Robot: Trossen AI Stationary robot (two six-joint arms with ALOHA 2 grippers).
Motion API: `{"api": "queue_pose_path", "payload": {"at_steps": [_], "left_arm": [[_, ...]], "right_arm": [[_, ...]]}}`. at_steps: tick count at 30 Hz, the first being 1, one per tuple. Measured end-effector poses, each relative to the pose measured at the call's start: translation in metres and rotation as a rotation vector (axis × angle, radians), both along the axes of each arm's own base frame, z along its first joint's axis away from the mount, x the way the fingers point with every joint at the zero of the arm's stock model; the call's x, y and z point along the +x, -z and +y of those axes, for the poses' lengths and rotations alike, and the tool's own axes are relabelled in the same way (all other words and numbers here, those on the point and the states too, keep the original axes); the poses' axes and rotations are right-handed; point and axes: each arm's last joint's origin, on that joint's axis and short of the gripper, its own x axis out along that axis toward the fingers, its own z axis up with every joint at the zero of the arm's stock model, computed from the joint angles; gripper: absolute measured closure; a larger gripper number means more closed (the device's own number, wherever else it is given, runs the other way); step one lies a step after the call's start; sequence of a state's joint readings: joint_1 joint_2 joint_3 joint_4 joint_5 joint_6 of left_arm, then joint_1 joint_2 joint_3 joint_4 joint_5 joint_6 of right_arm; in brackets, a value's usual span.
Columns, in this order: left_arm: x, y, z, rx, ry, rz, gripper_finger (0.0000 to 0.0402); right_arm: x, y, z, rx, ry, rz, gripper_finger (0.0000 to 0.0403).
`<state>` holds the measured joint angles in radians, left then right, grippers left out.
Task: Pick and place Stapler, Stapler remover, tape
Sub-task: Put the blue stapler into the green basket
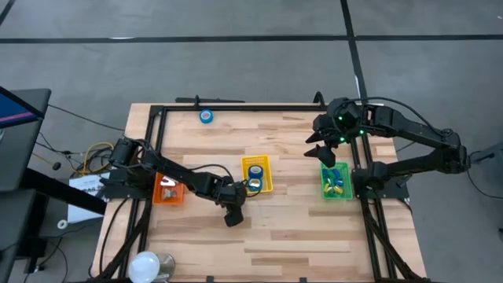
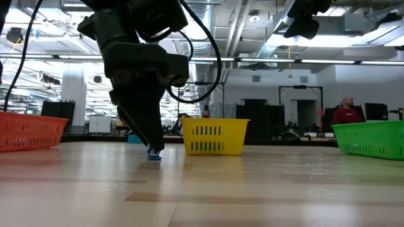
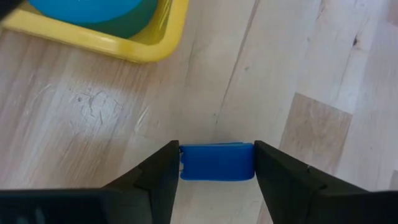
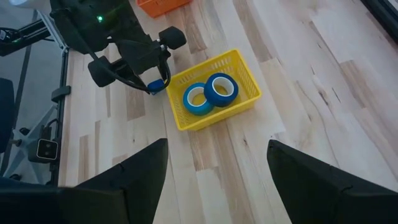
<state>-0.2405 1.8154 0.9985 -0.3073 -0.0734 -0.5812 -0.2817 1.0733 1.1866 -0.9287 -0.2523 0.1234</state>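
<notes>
My left gripper (image 1: 233, 215) points steeply down at the table just near-side of the yellow basket (image 1: 256, 174), shut on a small blue block (image 3: 216, 162). Whether the block is the stapler or the stapler remover, I cannot tell. Two rolls of blue tape (image 4: 221, 89) lie in the yellow basket. Another tape roll (image 1: 206, 116) lies flat on the table near the far edge. My right gripper (image 4: 214, 180) hangs open and high over the table's right part, by the green basket (image 1: 335, 180), with nothing between its fingers. My left gripper has the blue block pinched between its two fingers, which meet its two short ends (image 3: 184, 163). The fingers (image 3: 155, 180) come from above, slanting down. In the low view the block's underside (image 2: 153, 156) rests on the table.
An orange basket (image 1: 168, 191) stands at the table's left, under my left arm. The green basket on the right holds several small blue and yellow items. A pale round object (image 1: 145, 266) lies at the near left corner. Bare wood stretches along the table's near side.
</notes>
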Motion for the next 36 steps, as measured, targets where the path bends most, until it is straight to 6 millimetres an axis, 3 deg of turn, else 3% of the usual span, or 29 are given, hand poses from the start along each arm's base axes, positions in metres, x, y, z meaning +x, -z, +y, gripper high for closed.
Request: {"api": "queue_pose_path", "payload": {"at_steps": [9, 14, 28, 36], "left_arm": [[0.000, -0.001, 0.000, -0.002, 0.000, -0.003, 0.0219], [-0.002, -0.012, 0.000, -0.009, 0.001, -0.026, 0.0219], [-0.021, -0.086, 0.006, -0.023, -0.019, -0.271, 0.0220], [-0.033, -0.130, 0.023, -0.028, -0.092, -0.473, 0.0220]], "right_arm": [[0.000, 0.000, 0.000, 0.000, 0.000, 0.000, 0.0138], [0.000, 0.000, 0.000, 0.001, 0.000, 0.000, 0.0138], [0.000, 0.000, 0.000, 0.003, -0.003, -0.003, 0.0138], [0.004, -0.004, 0.001, -0.014, -0.013, -0.053, 0.0138]]}}
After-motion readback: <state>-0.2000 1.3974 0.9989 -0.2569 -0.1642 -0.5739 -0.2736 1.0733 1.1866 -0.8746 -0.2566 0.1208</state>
